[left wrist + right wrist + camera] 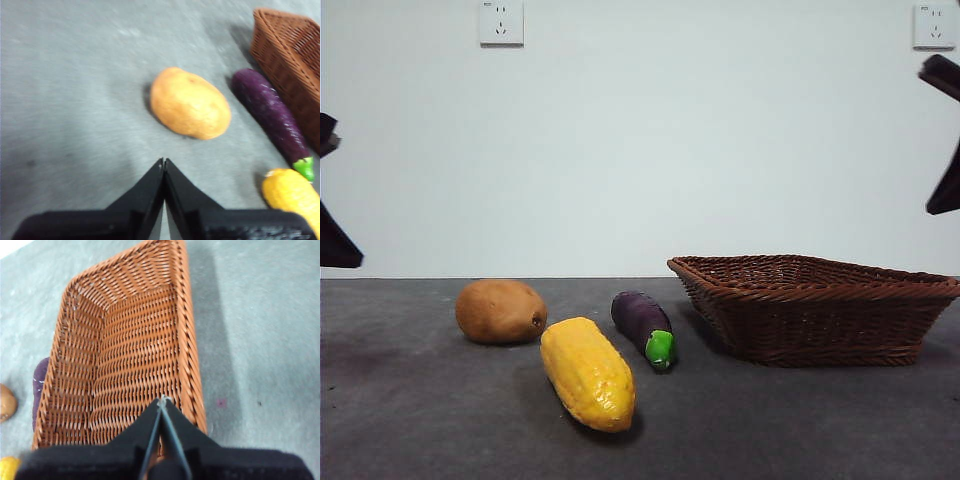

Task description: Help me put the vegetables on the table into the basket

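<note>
The dark grey desk [420, 420] stretches across the room with everything still laid out on it, so nothing of the job is done yet. The wicker basket [817, 310] sits on the right, wide and shallow, and the right wrist view looks straight down into it and shows it empty, something the front view cannot confirm from its low angle. To the left of the basket lie all three vegetables: the corn cob [587, 373] nearest, the potato [501, 311] farther left, and the small purple eggplant [644, 327] just beside the basket with its green cap pointing near. All three remain to be carried over. The left pincer [163, 162] hangs above the desk near the potato with its jaws pressed together, holding nothing. The right pincer [162, 401] hovers over the basket, jaws likewise closed and empty. In the front view the arms show only as dark tips at the upper side edges.
</note>
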